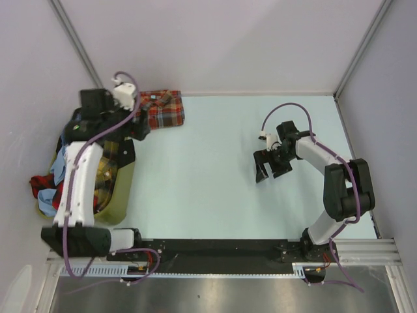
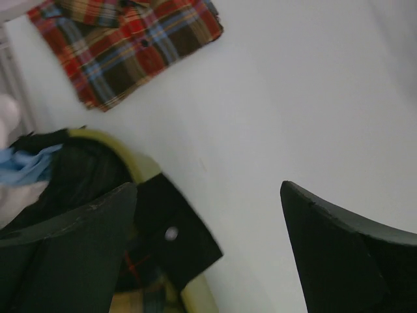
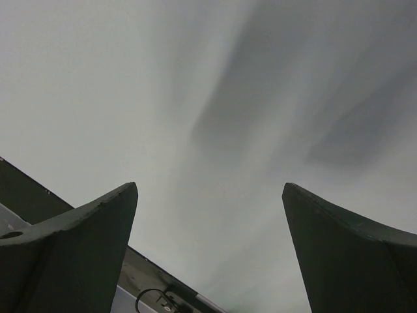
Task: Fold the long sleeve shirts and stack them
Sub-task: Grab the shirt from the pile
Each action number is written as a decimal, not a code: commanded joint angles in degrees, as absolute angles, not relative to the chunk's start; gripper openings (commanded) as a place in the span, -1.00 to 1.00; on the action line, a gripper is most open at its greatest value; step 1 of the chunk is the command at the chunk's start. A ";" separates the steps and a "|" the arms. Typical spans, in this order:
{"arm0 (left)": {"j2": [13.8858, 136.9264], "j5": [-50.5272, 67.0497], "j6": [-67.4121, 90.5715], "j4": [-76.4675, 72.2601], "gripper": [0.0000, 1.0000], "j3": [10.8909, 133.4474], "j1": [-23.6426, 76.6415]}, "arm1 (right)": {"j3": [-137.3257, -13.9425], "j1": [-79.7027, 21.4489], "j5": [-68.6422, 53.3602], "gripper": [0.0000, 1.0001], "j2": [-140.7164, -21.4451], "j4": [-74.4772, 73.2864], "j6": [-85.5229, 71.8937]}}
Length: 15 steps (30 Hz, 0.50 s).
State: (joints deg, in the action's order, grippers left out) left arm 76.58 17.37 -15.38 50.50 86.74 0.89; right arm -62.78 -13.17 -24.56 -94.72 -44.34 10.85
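In the left wrist view, the folded red-orange plaid flannel shirt (image 2: 127, 49) lies at eleven o'clock of the left gripper (image 2: 208, 195) — apart from it. That gripper's jaws stand wide and hold nothing — the right gripper (image 3: 208, 195) likewise.

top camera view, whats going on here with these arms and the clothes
Two robot arms are working on folding and stacking shirts. A red plaid shirt lies folded at the far left of the table. The left end effector hangs open above the edge of the basket, gripping nothing; a yellow plaid shirt sits in that basket. The right end effector is open over the table, also empty.
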 commanded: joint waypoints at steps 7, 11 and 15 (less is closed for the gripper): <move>64.51 35.23 -41.72 73.55 0.89 84.11 -30.74 | -63.10 -14.15 -25.40 0.99 -96.24 -45.26 11.60; 66.52 35.07 -45.52 74.97 0.87 83.15 -39.01 | -63.11 -14.41 -26.98 1.00 -96.33 -44.91 11.16; 69.60 32.88 -44.57 72.26 0.85 82.62 -38.85 | -61.79 -14.41 -27.95 0.99 -95.72 -43.95 10.90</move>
State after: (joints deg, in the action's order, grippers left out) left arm 67.53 31.18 -40.71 72.34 82.91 -38.33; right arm -62.65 -14.09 -26.13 -96.25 -44.75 10.81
